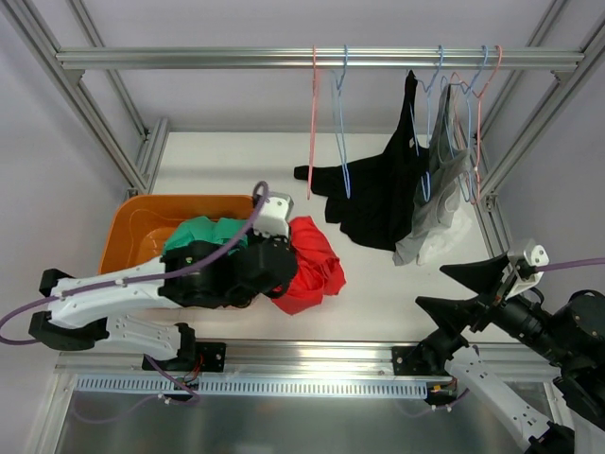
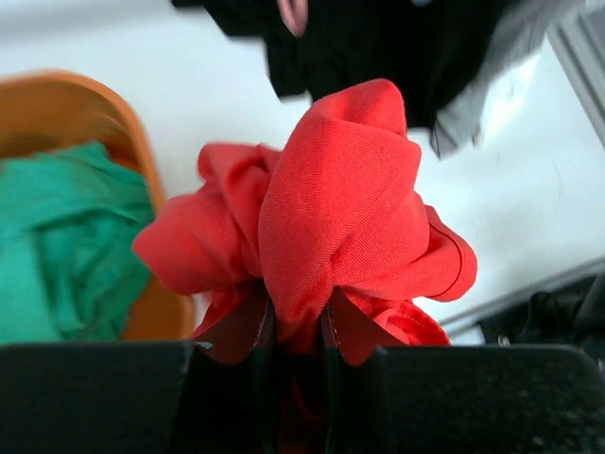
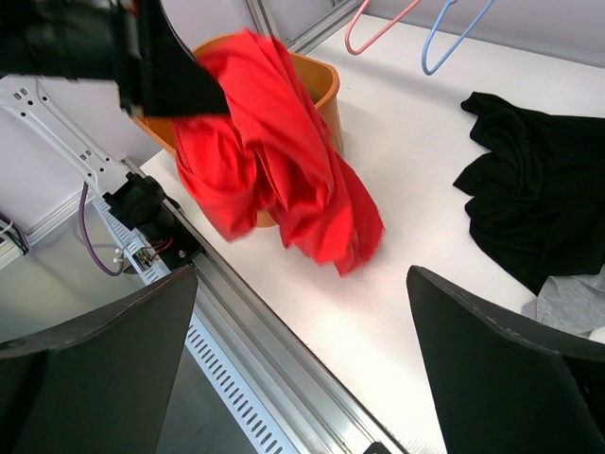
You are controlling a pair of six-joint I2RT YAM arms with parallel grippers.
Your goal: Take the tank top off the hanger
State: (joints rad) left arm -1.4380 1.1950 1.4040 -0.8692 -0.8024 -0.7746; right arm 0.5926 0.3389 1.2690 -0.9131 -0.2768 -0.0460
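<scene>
A bunched red tank top [image 1: 317, 265] hangs from my left gripper [image 1: 289, 257], just right of the orange bin. In the left wrist view the gripper [image 2: 298, 326] is shut on a fold of the red cloth [image 2: 340, 208], which is off any hanger. The right wrist view shows the tank top [image 3: 274, 161] draped from the left gripper's black fingers [image 3: 175, 80] above the table. An empty pink hanger [image 1: 313, 123] and an empty blue hanger [image 1: 340, 123] hang on the rail [image 1: 189, 59]. My right gripper [image 1: 463, 293] stands open and empty at the near right [image 3: 302, 378].
The orange bin [image 1: 128, 222] at the left holds a green garment [image 1: 203, 236]. A black garment [image 1: 378, 189] and a grey one [image 1: 435, 208] hang from hangers at the right of the rail, trailing onto the table. Aluminium frame posts stand at both sides.
</scene>
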